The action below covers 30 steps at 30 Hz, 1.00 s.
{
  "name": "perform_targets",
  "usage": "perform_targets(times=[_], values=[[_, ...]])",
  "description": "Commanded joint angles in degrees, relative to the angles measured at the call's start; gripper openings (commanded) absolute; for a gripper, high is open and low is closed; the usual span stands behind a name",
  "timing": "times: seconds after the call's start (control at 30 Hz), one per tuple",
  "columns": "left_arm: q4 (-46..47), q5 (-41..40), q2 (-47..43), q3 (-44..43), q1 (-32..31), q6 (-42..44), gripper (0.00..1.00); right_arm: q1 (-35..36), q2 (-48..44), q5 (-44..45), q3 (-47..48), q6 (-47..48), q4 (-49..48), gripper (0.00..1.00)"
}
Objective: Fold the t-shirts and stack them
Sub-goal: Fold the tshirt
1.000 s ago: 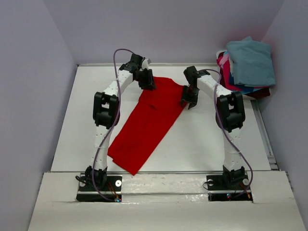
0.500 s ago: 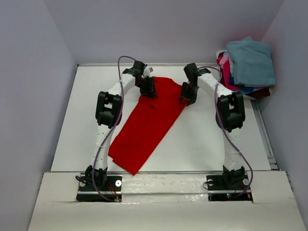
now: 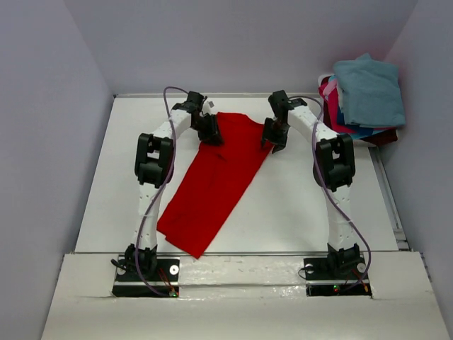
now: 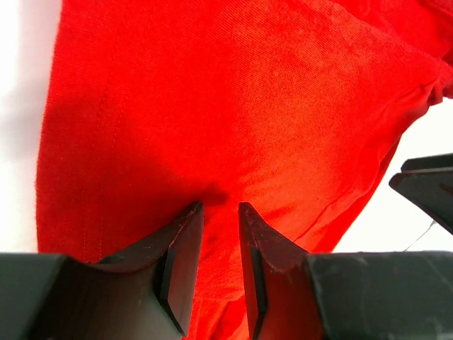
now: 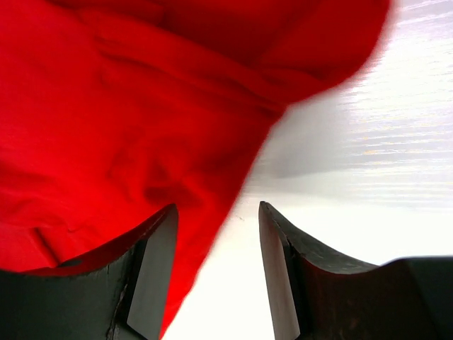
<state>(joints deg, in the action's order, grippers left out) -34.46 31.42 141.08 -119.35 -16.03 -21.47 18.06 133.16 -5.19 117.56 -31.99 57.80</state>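
A bright red t-shirt (image 3: 216, 173) lies as a long diagonal strip on the white table (image 3: 304, 205), from the back centre to the front left. My left gripper (image 3: 209, 132) is at its far left corner. In the left wrist view the gripper (image 4: 221, 207) is part open over a puckered fold of the red t-shirt (image 4: 233, 106). My right gripper (image 3: 272, 138) is at the far right edge of the shirt. In the right wrist view the gripper (image 5: 217, 209) stands open, and the red cloth (image 5: 127, 120) lies against its left finger only, with bare table between the jaws.
A pile of other t-shirts (image 3: 362, 99) sits at the back right corner, teal-blue on top, with pink, blue and dark maroon beneath. Walls close in the table on the left, back and right. The table's front edge (image 3: 241, 253) runs just ahead of the arm bases.
My left gripper has moved down at the shirt's far corner. My right gripper's jaws have widened and the red cloth has slipped out from between them.
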Motion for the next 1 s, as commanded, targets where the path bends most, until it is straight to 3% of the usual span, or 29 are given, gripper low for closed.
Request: perform_targets(times=[0.0, 0.23, 0.37, 0.57, 0.97], values=[[-3.1, -7.1, -1.3, 3.2, 4.2, -0.7, 0.41, 0.3, -0.4, -1.9, 1.8, 1.0, 0.2, 0.56], [-2.0, -9.4, -3.0, 5.6, 7.7, -2.7, 0.41, 0.3, -1.2, -2.7, 0.3, 1.9, -0.5, 0.59], [-1.5, -10.8, -3.5, 6.7, 10.0, -4.1, 0.41, 0.8, -1.2, -7.4, 0.8, 3.1, -0.7, 0.59], [-2.2, -11.2, -2.9, 5.4, 10.1, -4.3, 0.41, 5.9, -4.0, -15.9, -2.3, 6.1, -1.0, 0.59], [-3.1, -11.5, -1.7, 4.0, 10.6, -3.8, 0.41, 19.9, -14.7, -21.1, -14.5, 4.0, -4.3, 0.6]])
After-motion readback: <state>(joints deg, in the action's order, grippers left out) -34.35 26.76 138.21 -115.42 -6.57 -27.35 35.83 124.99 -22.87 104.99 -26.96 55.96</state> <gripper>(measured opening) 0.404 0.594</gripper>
